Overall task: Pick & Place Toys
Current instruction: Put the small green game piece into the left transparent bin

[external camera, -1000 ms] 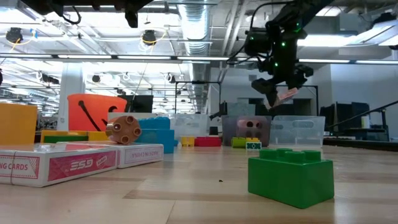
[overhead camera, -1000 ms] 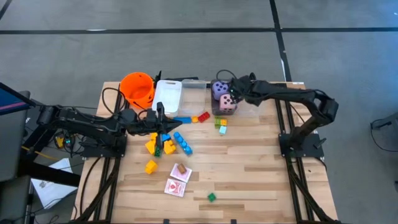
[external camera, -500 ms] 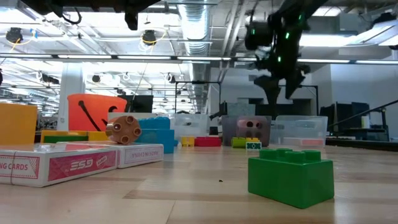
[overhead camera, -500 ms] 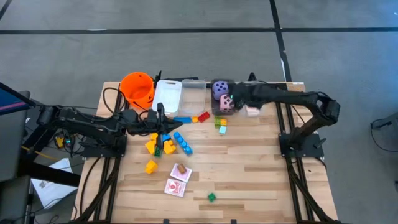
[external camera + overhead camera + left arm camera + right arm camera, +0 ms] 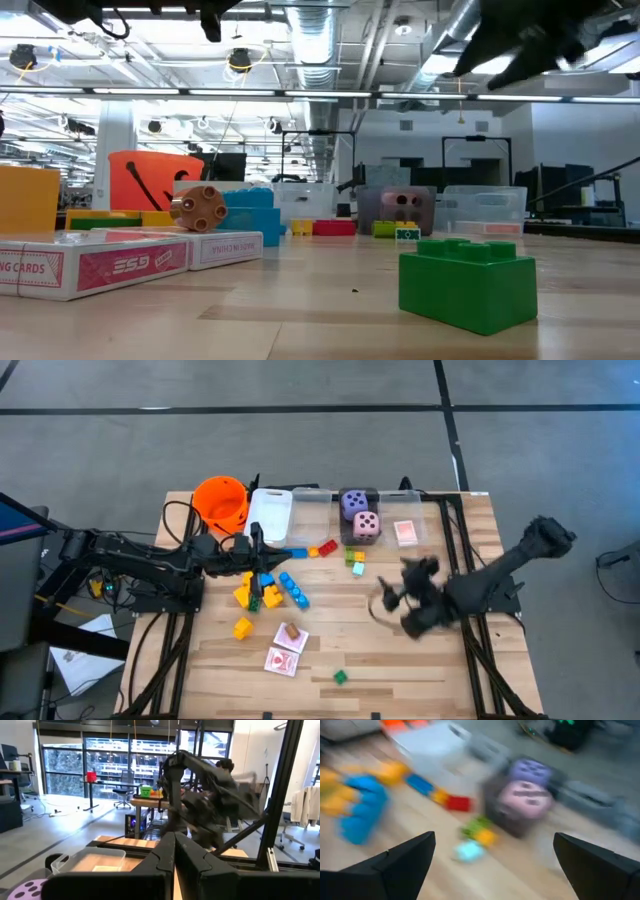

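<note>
A: The wooden surface [image 5: 420,660] carries what near the orange bucket [image 5: 221,502]?
B: Blocks [image 5: 270,590] beside it, dice [image 5: 360,517] further. Right tool [image 5: 400,600] released, empty; left tool [image 5: 256,547] clenched.

Bare surface [image 5: 430,660] is left right of the green block [image 5: 340,677]; left of it, playing cards [image 5: 284,661] lie.
</note>
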Action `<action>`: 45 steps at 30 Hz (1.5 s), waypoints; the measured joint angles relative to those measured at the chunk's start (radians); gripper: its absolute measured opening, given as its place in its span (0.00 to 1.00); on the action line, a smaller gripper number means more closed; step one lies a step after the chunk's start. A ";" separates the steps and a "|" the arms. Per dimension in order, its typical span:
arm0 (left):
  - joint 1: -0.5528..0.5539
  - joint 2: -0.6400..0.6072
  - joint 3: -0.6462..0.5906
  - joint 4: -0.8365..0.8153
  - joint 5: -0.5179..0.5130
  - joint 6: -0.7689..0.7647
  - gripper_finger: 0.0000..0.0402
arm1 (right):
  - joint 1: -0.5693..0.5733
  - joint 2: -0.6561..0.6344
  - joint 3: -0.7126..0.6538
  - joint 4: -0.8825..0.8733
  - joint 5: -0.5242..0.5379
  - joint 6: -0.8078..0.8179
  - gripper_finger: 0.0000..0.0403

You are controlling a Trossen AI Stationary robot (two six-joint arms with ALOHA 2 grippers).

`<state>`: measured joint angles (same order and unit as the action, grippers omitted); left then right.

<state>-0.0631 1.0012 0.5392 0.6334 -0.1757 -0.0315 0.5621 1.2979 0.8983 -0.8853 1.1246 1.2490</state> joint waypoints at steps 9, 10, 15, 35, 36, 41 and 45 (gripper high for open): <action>0.000 0.000 0.000 0.045 0.000 -0.002 0.00 | 0.095 0.298 -0.452 1.329 0.140 -0.386 0.99; 0.000 0.000 0.000 0.044 0.000 -0.002 0.00 | 0.075 0.336 -0.467 1.382 0.144 -0.377 0.99; 0.000 0.000 0.000 0.046 0.000 -0.001 0.00 | -0.026 0.476 -0.493 1.422 0.097 -0.181 0.99; 0.000 0.000 0.000 0.026 0.001 -0.003 0.00 | -0.288 0.747 -0.206 1.347 -0.063 -0.171 0.95; 0.000 0.000 0.000 0.024 0.001 -0.003 0.00 | -0.296 0.745 -0.198 1.318 -0.076 -0.154 0.94; 0.000 0.000 0.000 0.024 0.001 -0.003 0.00 | -0.310 0.726 -0.154 1.168 -0.100 -0.099 0.87; 0.000 0.000 0.000 0.024 0.001 -0.003 0.00 | -0.311 0.725 -0.120 1.003 -0.108 0.007 0.81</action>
<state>-0.0631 1.0012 0.5392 0.6575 -0.1749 -0.0345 0.2512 2.0234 0.7786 0.1180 1.0168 1.2560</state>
